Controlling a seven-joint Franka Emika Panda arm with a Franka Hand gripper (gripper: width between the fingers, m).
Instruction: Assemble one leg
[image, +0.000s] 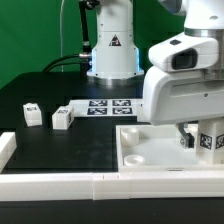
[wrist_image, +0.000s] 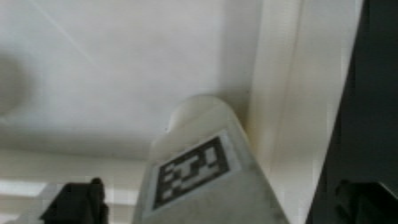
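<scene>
Wrist view shows the gripper (wrist_image: 210, 200) open around the leg (wrist_image: 199, 160) in the tray (image: 150, 150); it should descend vertically, keeping the leg upright.

leg (wrist_image: 199, 165): white, with a black-and-white square marker. tray (image: 150, 155): white. two loose legs (image: 47, 116): white, black-marked. marker board (image: 108, 106): white with black tags. table (image: 60, 145): black. backdrop (image: 30, 35): green. fingertips (wrist_image: 73, 203): black.

Three legs (image: 33, 113) (image: 62, 118) (image: 210, 138), one tray (image: 135, 150), one marker board (image: 108, 106).
</scene>
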